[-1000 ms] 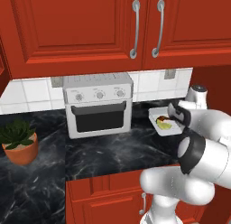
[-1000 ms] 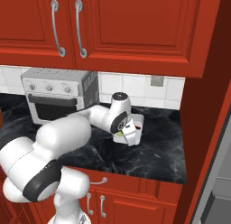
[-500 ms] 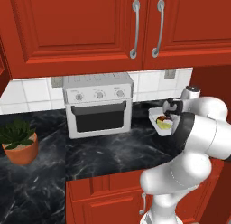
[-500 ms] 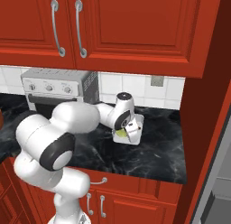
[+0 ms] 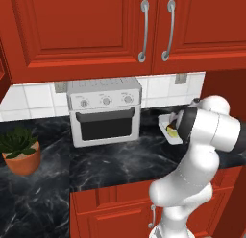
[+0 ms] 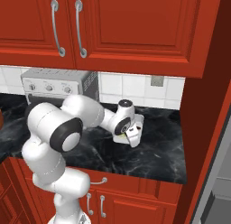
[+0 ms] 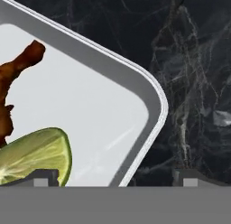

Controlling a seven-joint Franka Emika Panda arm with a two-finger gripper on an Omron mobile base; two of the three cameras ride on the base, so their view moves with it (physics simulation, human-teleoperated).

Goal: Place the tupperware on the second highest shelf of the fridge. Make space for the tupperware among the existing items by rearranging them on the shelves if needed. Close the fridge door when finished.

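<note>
The tupperware (image 7: pixel 85 105) is a shallow white tray holding a brown food piece (image 7: pixel 13 83) and a yellow-green wedge (image 7: pixel 36 155). It lies on the black marble counter (image 5: pixel 120 160), right of the toaster oven. My gripper (image 7: pixel 115 181) is open and hovers close over the tray's corner, one fingertip (image 7: pixel 41 179) over the tray's inside and the other over the counter outside the rim. In the right base view the gripper (image 6: pixel 131 131) points down at the tupperware (image 6: pixel 136 133). In the left base view my forearm covers part of the tupperware (image 5: pixel 168 125). A grey strip of the fridge (image 6: pixel 221 191) shows at the far right.
A silver toaster oven (image 5: pixel 104 112) stands against the tiled wall to the left. A potted plant (image 5: pixel 20 153) sits at the counter's far left. Red upper cabinets (image 5: pixel 144 26) hang overhead, and a red side panel (image 6: pixel 203 128) bounds the counter on the right.
The arm has folded further in over the counter and the hand has dropped closer to the tray. The tray, the base and the cameras have stayed put.
</note>
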